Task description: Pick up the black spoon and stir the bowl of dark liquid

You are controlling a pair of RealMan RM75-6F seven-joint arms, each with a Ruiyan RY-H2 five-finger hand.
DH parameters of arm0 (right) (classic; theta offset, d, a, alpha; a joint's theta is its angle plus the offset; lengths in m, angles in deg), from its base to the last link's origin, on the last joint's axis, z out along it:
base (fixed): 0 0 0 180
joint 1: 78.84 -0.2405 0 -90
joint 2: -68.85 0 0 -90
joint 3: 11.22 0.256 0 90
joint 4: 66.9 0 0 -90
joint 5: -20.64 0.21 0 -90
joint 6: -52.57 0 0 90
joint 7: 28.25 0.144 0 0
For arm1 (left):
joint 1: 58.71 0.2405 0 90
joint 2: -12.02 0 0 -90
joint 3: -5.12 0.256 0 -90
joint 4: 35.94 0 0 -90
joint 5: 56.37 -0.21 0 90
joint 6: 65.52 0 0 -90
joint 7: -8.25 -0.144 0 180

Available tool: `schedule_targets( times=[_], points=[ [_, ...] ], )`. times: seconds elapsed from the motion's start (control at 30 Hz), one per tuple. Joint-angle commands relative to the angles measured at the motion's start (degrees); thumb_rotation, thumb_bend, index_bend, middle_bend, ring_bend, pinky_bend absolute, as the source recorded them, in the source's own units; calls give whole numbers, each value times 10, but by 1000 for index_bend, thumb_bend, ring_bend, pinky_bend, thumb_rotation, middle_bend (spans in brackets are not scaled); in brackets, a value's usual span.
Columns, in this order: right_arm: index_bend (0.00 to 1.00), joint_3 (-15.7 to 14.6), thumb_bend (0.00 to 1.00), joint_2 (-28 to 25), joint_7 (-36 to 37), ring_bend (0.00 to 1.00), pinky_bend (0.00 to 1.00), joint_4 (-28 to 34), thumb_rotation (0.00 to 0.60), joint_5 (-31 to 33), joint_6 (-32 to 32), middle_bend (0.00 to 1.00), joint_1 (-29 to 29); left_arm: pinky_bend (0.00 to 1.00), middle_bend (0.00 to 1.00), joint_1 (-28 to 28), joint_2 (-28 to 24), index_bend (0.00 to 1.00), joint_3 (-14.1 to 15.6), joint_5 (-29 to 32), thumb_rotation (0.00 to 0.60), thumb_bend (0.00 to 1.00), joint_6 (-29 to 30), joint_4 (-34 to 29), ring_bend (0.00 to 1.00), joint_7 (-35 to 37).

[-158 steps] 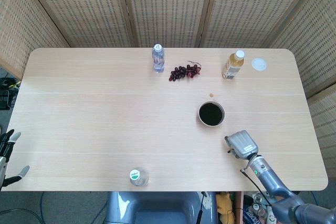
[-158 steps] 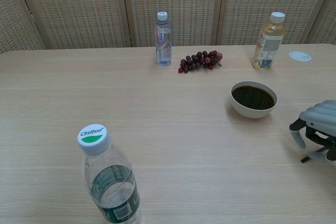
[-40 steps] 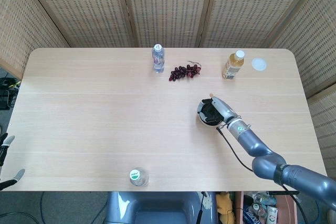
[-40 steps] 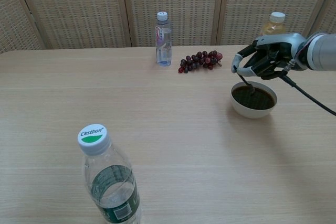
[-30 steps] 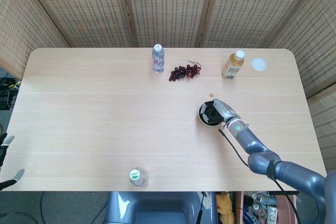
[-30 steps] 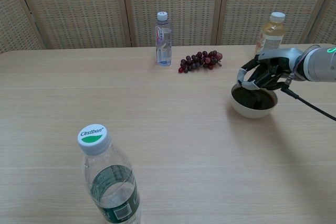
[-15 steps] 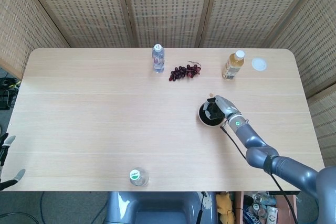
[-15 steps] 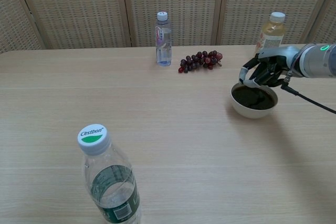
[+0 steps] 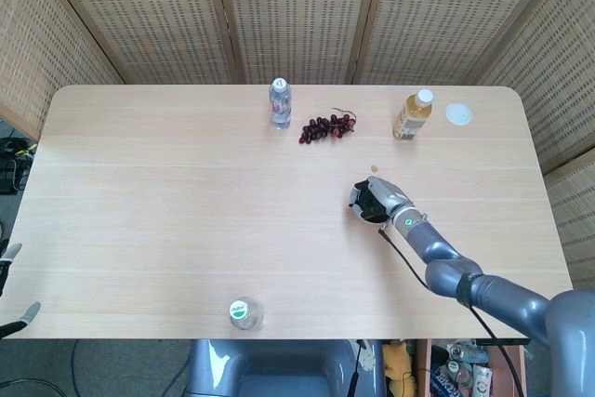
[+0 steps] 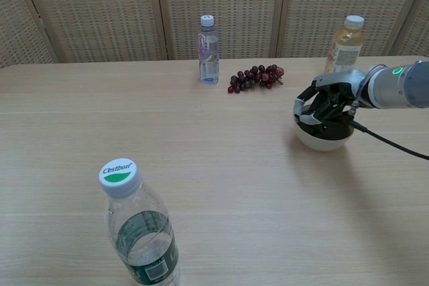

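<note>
The right hand (image 10: 326, 107) hangs low over the bowl (image 10: 324, 136), covering most of its mouth in both views, so the task looks to be in its stirring stage with pickup done; how much stirring is left cannot be judged. Its fingers (image 10: 303, 110) curl down and inward over the dark liquid, but the spoon itself is hidden under the hand, so I cannot tell whether they hold it. For the same reason its long axis and heading cannot be read; presumably it dips steeply into the bowl. The bowl stands on the surface (image 9: 186, 192), right of centre. The left hand (image 9: 13, 309) sits at the near left edge, apparently holding nothing, fingers apart.
</note>
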Motion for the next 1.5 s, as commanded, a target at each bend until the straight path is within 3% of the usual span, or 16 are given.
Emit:
schedule_targets(
  times=[0.03, 0.17, 0.53, 1.13, 1.5],
  points=[
    [745, -5, 809, -14, -2, 945, 1000, 20, 600, -7, 0, 950, 7, 0, 0, 0, 1, 0, 0, -1, 600, 255, 0, 1, 0, 1],
    [745, -9, 809, -28, -3, 945, 1000, 29, 600, -8, 1, 950, 13, 0, 0, -2, 2, 0, 0, -2, 600, 255, -2, 2, 0, 1],
    [745, -2, 809, -5, -3, 945, 1000, -33, 600, 0, -21, 950, -8, 0, 0, 0, -1, 0, -1, 1, 600, 256, -1, -8, 0, -11],
    [745, -9, 809, -33, -4, 947, 1000, 20, 600, -23, -16, 952, 6, 0, 0, -4, 1, 0, -2, -3, 600, 256, -5, -8, 0, -10],
    [745, 2, 809, -15, -4, 946, 1000, -27, 600, -14, -27, 952, -18, 0, 0, -2, -1, 0, -2, -1, 600, 255, -3, -14, 0, -16]
  ],
)
